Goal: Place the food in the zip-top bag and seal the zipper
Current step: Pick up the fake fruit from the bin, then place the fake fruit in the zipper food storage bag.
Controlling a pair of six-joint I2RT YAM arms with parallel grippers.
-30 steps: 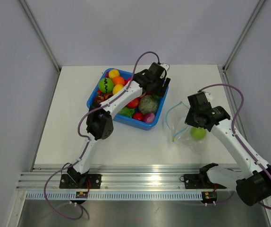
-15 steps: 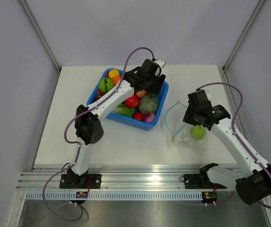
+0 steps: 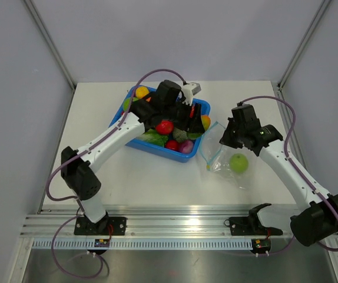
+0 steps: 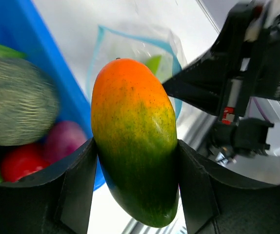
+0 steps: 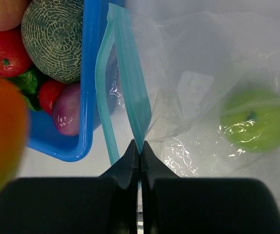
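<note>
My left gripper is shut on an orange-and-green toy mango, held over the right rim of the blue bin and facing the open bag mouth. The mango shows in the top view too. The clear zip-top bag lies right of the bin with a green apple inside. My right gripper is shut on the upper lip of the pale blue-green zipper strip and holds the mouth open. More toy food fills the bin.
The bin holds a netted melon, red tomatoes and a purple fruit. The bin's right wall stands close beside the bag mouth. An aluminium rail runs along the near table edge.
My left gripper has lifted the mango out of the bin and swung right toward the bag. My right gripper has pulled the bag mouth left, closer to the bin.
</note>
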